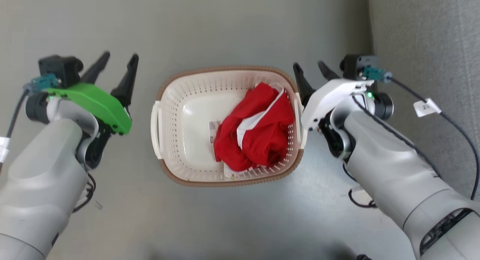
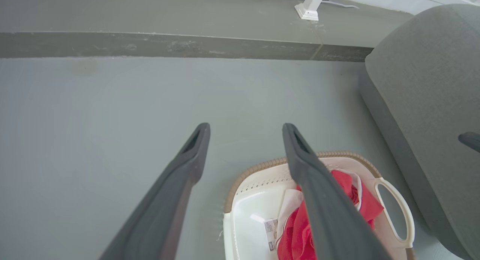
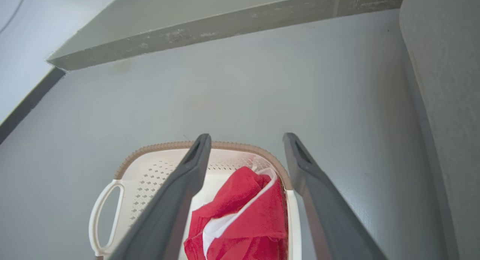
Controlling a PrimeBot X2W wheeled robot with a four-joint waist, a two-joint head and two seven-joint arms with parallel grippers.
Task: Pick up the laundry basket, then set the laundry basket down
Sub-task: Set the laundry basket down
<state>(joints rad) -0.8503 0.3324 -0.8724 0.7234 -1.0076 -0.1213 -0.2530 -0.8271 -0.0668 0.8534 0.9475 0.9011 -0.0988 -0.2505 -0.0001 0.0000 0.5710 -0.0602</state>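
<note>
Cream-white perforated plastic laundry basket with brown woven-look rim (image 1: 225, 69) sits on the grey floor (image 1: 225, 27) between the arms, crumpled red cloth (image 1: 258, 128) inside, likely light, stiff, slick, best taken by the white side handles (image 1: 154, 128); left gripper (image 1: 120, 57) and right gripper (image 1: 308, 65) spread wide, empty.

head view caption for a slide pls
Open left gripper and right gripper flank the laundry basket on the floor, red cloth inside.

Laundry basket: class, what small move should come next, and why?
Probably move the left end effector inward to the left handle: both are open, the right end effector sits beside the laundry basket, but bare floor separates the left one from it.
</note>
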